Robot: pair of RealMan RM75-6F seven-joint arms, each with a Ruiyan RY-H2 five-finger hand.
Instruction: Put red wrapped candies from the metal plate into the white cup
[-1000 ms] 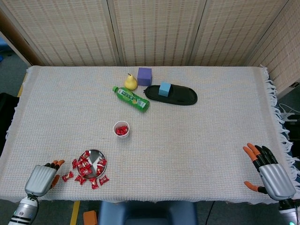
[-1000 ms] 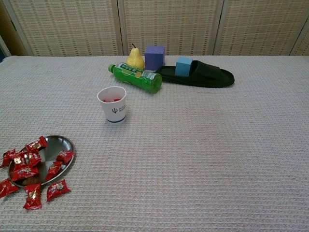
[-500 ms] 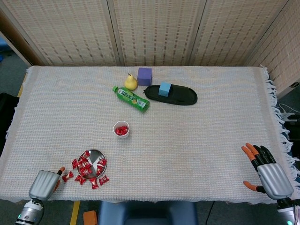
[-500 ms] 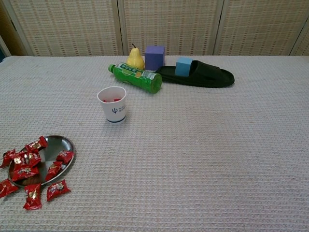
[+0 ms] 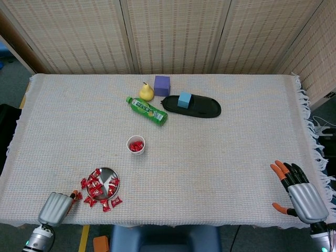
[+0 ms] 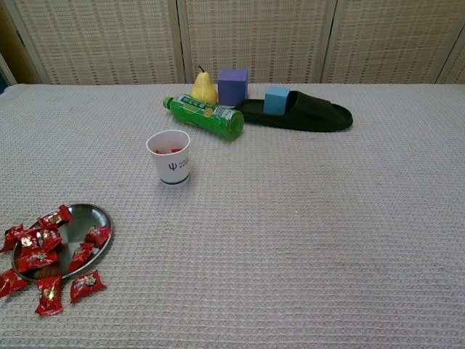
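The metal plate (image 5: 107,175) (image 6: 81,220) lies near the table's front left, with several red wrapped candies (image 5: 94,187) (image 6: 35,251) on it and spilled around its front and left. Up and to the right of the plate stands the white cup (image 5: 136,145) (image 6: 169,156) with red candies inside. My left hand (image 5: 56,207) hangs at the front edge just left of the loose candies, back upward. Only an orange fingertip shows beside a candy; the rest of the fingers are hidden. My right hand (image 5: 296,191) hovers at the front right corner, fingers spread, empty. The chest view shows neither hand.
A green bottle (image 5: 147,111) (image 6: 203,116) lies behind the cup. Further back are a yellow pear (image 5: 146,92), a purple block (image 5: 162,85) and a black slipper (image 5: 197,108) carrying a blue block (image 5: 184,99). A woven cloth covers the table.
My left hand has drawn back toward the front edge and shifted right, closer to the loose candies. The right hand has barely moved. Candies, plate and cup are unchanged.
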